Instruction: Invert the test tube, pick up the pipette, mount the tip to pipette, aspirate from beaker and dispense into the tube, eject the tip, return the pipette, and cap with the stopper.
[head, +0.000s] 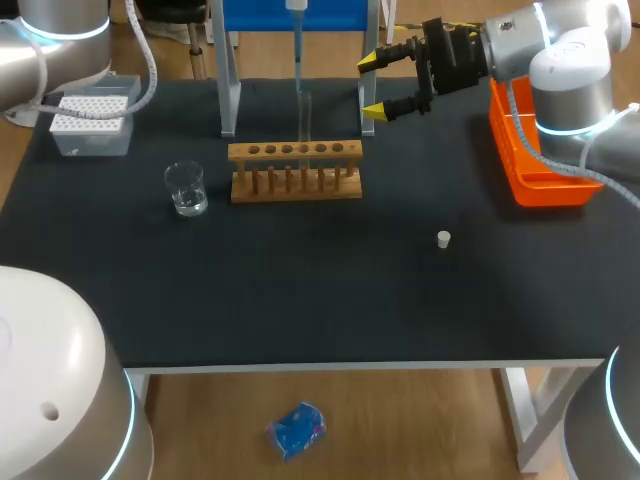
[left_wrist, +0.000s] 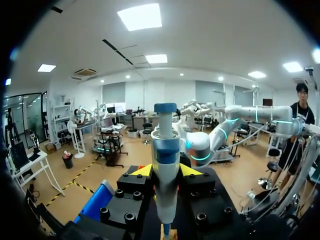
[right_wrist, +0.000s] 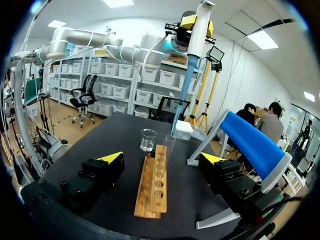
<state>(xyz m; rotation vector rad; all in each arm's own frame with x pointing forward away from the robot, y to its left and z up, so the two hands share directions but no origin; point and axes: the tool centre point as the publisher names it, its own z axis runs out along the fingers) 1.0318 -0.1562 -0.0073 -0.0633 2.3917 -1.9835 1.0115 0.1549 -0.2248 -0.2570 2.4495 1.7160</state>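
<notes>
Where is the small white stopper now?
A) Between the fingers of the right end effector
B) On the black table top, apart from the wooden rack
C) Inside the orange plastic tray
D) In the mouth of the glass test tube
B: the small white stopper sits alone on the black table top, well away from the wooden rack.

you have one pipette (left_wrist: 165, 155), one test tube (head: 306, 112), one beaker (head: 186, 188), one wooden rack (head: 295, 172), one tip box (head: 90, 122), one stopper (head: 444, 238) and one orange bin (head: 530, 165).
</notes>
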